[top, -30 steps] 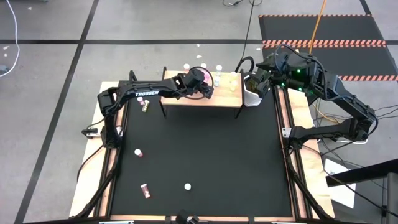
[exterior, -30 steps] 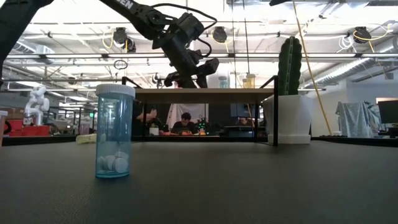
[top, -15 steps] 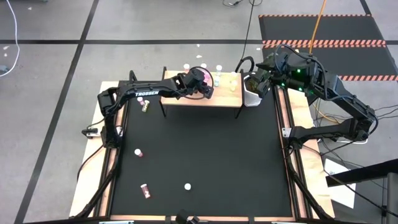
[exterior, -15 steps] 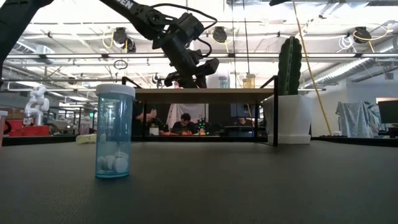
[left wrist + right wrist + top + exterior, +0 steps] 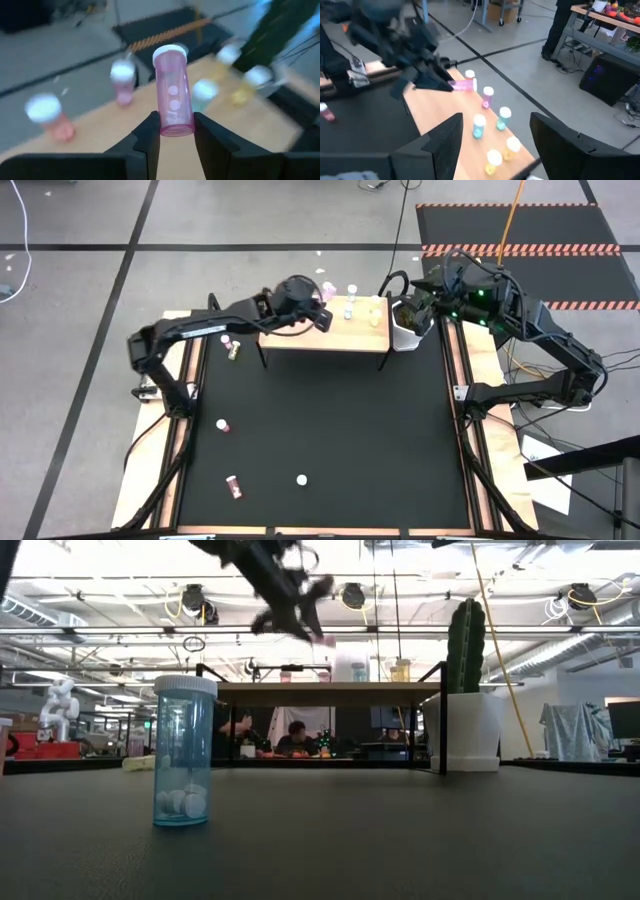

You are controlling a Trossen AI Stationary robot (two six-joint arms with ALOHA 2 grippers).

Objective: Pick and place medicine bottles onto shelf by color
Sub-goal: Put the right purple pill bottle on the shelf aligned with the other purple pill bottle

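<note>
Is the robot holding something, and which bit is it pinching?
Yes. The left gripper pinches a pink bottle near its bottom end, above the shelf. The right gripper is open and holds nothing.

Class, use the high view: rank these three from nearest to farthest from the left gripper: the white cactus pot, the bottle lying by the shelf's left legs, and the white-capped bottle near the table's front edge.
1. The white cactus pot, right of the shelf.
2. The bottle by the shelf's left legs, left of and below the left gripper.
3. The white-capped bottle, far toward the table's front edge.
</note>
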